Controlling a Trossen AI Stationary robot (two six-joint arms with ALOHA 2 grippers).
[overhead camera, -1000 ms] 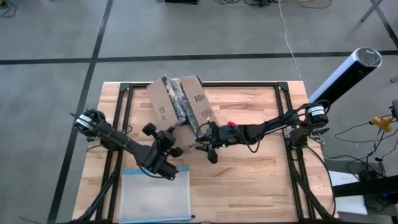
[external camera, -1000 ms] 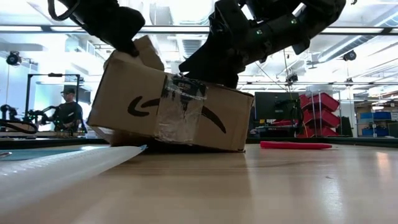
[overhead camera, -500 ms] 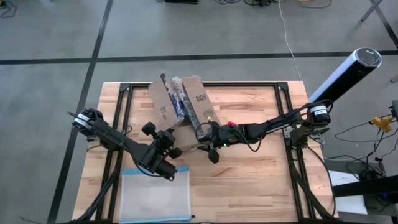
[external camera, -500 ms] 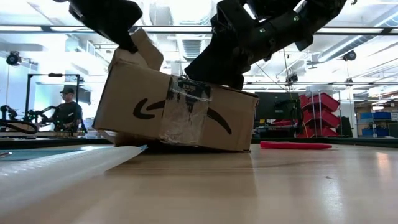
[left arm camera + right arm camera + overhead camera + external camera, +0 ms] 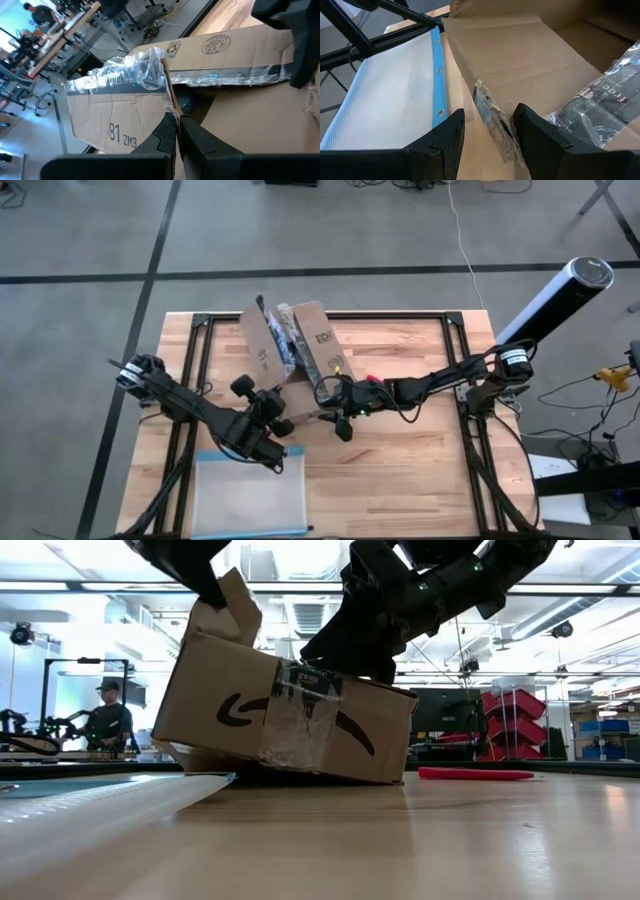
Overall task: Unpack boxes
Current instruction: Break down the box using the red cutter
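High view: one brown corrugated cardboard box [image 5: 292,358], flaps up, at table centre; one clear blue-edged pouch [image 5: 248,495] beside it. Low view: box tilted. Left wrist: left gripper [image 5: 176,131] pinches a flap edge. Right wrist: right gripper [image 5: 487,131] straddles a box edge, fingers apart.

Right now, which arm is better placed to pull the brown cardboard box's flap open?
Left. The left gripper is shut on a flap edge of the brown cardboard box; the right gripper is open, straddling a taped edge.
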